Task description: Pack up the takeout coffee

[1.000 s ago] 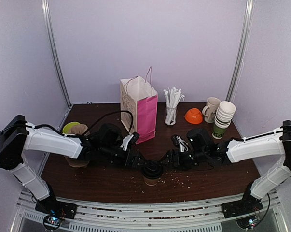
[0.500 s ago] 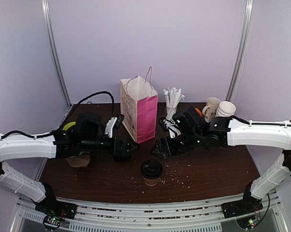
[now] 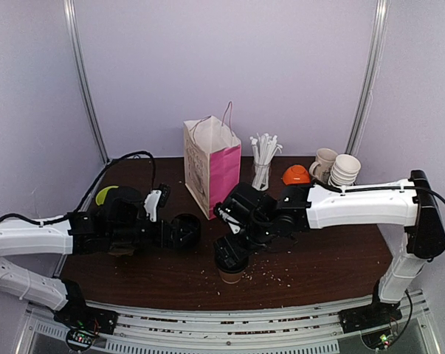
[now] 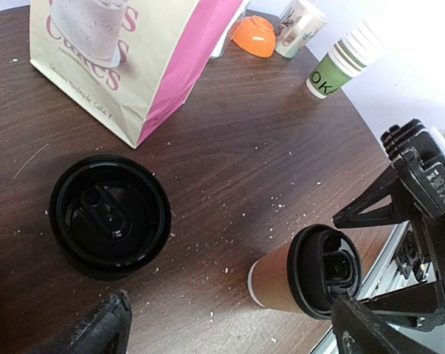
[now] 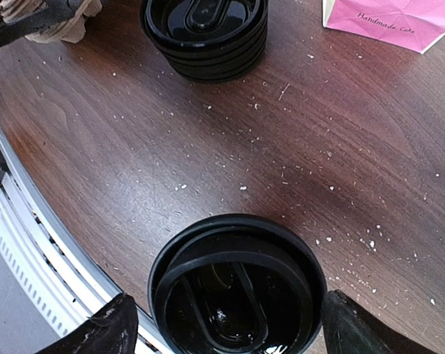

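The takeout coffee (image 3: 231, 274) is a brown paper cup with a black dome lid (image 5: 237, 284), upright near the table's front edge. My right gripper (image 5: 229, 306) hangs open over it, one finger on each side of the lid and not pressing it. Left of the cup, my left gripper (image 4: 233, 317) is held well above the table, open and empty. From it the coffee (image 4: 288, 276) shows ahead on the right and a stack of black lids (image 4: 109, 214) ahead on the left. The white and pink paper bag (image 3: 213, 173) stands open behind.
The black lid stack (image 3: 185, 230) sits left of the cup. At the back right are a glass of straws (image 3: 263, 162), an orange bowl (image 3: 296, 175), a beige mug (image 3: 324, 166) and stacked paper cups (image 3: 342, 181). A green bowl (image 3: 108, 194) is at the left.
Both grippers left the cup and drew back toward the bag. The right one has returned over the lid and opened wider, while the left arm has pulled further left.
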